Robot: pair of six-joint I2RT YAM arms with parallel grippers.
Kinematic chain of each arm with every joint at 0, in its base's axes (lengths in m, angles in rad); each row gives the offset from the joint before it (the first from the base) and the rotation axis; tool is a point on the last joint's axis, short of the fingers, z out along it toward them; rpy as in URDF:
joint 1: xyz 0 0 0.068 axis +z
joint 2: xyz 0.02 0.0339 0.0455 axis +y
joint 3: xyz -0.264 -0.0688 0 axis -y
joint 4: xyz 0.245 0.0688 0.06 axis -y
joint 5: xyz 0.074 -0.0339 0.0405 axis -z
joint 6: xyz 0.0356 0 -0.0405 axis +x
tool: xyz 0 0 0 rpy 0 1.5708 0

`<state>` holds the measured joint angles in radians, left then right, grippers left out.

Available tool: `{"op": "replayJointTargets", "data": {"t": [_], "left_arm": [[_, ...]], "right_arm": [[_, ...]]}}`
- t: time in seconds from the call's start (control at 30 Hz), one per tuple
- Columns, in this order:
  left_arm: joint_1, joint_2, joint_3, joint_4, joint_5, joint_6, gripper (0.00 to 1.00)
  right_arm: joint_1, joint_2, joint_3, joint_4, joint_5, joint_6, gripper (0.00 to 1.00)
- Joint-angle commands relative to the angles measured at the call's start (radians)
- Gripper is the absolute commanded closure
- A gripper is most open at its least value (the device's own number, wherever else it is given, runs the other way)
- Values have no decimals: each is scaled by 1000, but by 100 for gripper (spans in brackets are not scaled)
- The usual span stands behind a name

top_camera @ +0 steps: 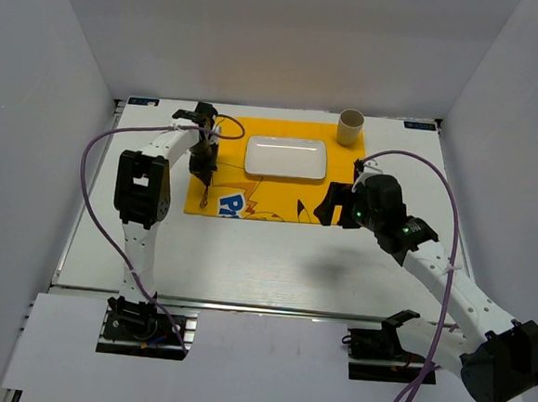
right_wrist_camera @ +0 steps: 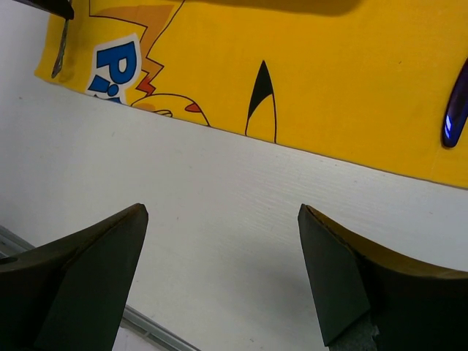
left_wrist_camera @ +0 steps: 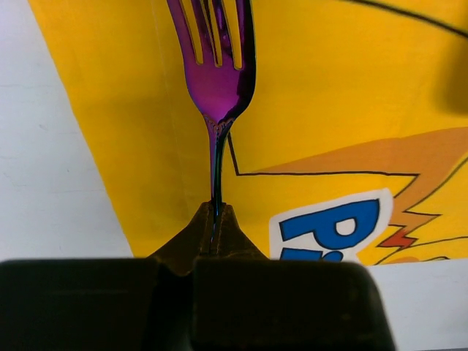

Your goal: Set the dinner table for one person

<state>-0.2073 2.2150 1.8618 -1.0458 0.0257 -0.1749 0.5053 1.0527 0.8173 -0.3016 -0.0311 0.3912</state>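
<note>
At the left gripper (left_wrist_camera: 216,219), the jaws are closed tight on the thin handle of a purple iridescent fork (left_wrist_camera: 217,69), with the tines pointing away from the fingers toward the yellow cartoon-printed mat (top_camera: 278,202). The overhead view places this gripper over the left strip of the mat, just left of the white rectangular plate (top_camera: 286,158). Whether the tines touch the cloth cannot be told.

The right gripper (right_wrist_camera: 223,248) stands wide open and holds nothing. It hangs over bare tabletop just near of the mat's near edge, toward the mat's right side. At the right margin of its wrist view, a dark blue-purple glossy piece (right_wrist_camera: 455,102) lies on the mat. It is probably another utensil, but its kind cannot be made out.

Progress, as judged: the mat is spread on the far half of the dinner table (top_camera: 272,276), the plate sits centred on its far part, and a paper cup (top_camera: 350,127) stands upright at the mat's far right corner. The fork is in hand but not yet released, so its placement to the left of the plate is the step under way. Any right-side cutlery remains unconfirmed.

Containers: no food or utensil shows on the plate. The cup's mouth faces up and nothing is visible inside, though the interior is small in view.
</note>
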Motion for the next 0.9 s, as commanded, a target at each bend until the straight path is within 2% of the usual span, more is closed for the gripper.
{"op": "replayJointTargets", "data": {"t": [0.0, 0.33, 0.87], "left_arm": [[-12, -81, -23, 15, -53, -20, 100], [-30, -81, -50, 44, -35, -35, 100], [-30, -46, 8, 20, -119, -37, 100]], "right_arm": [[-1, -19, 17, -10, 13, -15, 11], [-2, -33, -3, -7, 13, -23, 11], [-1, -17, 0, 9, 2, -26, 11]]}}
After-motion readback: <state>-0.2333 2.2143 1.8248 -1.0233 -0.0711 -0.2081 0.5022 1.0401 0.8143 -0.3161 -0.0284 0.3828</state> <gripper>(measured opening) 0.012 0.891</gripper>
